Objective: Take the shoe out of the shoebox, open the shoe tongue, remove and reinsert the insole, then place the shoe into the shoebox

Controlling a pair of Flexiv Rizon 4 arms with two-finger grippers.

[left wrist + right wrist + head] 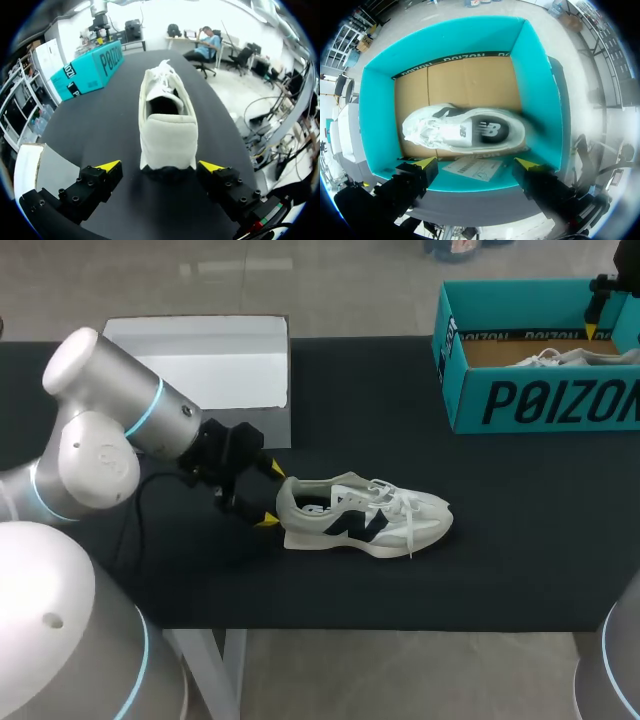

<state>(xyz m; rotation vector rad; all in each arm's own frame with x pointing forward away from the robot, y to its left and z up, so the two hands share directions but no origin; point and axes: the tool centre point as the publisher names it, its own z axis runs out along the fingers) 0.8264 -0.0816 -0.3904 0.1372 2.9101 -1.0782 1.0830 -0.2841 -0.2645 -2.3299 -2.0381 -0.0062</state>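
A white sneaker [365,515] with a dark side logo lies on its sole on the black table [520,540], heel toward my left gripper [269,496]. In the left wrist view the heel [168,135] sits just ahead of that gripper [160,166], level with the gap between its open yellow-tipped fingers, touching neither. The teal shoebox [540,400] stands at the far right. Inside it lies a second white sneaker [462,131] on the cardboard floor. My right gripper [476,162] hangs open above the box, over its near wall, with nothing in it; the head view shows it at the box's far corner [592,328].
A white box [200,365] stands at the back left of the table, close behind my left arm. A printed paper slip [472,170] lies in the shoebox beside the sneaker. Bare black tabletop lies between the loose sneaker and the shoebox.
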